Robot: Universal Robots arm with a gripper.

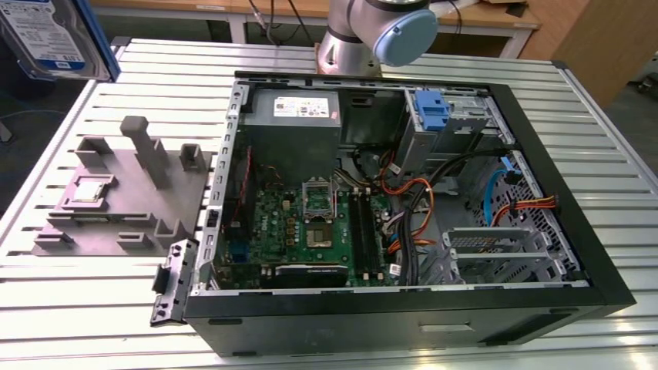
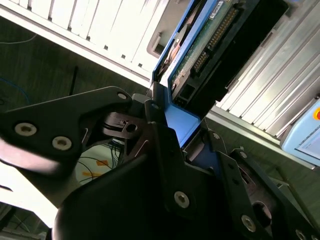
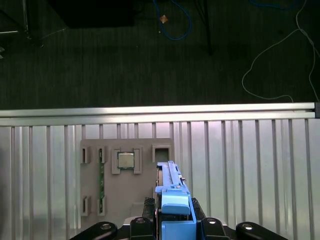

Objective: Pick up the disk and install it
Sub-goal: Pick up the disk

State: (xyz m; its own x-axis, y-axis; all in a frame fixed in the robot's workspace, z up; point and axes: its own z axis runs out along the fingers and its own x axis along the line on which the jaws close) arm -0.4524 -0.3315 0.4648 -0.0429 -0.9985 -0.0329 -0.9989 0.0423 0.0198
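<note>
While claw (image 3: 171, 206) is clamped on the disk (image 1: 57, 38) by its blue frame edges, disk hangs edge-on in air over grey fixture (image 1: 119, 196) on table (image 1: 82, 316), well apart from open PC case (image 1: 575, 254). Judged: stiff, fairly heavy, smooth metal. Circuit side fragile, so frame edges = best hold.

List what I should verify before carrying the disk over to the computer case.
1. Grip: ok. The pincer is shut on the disk by its blue frame.
2. Disk clear of the grey holder plate: ok, it hangs above it, apart.
3. Computer case open: ok, its insides are exposed.
4. Metal cage empty: cannot tell.
5. Cables clear of the cage: not ok, the orange ones lie close beside it.
</note>
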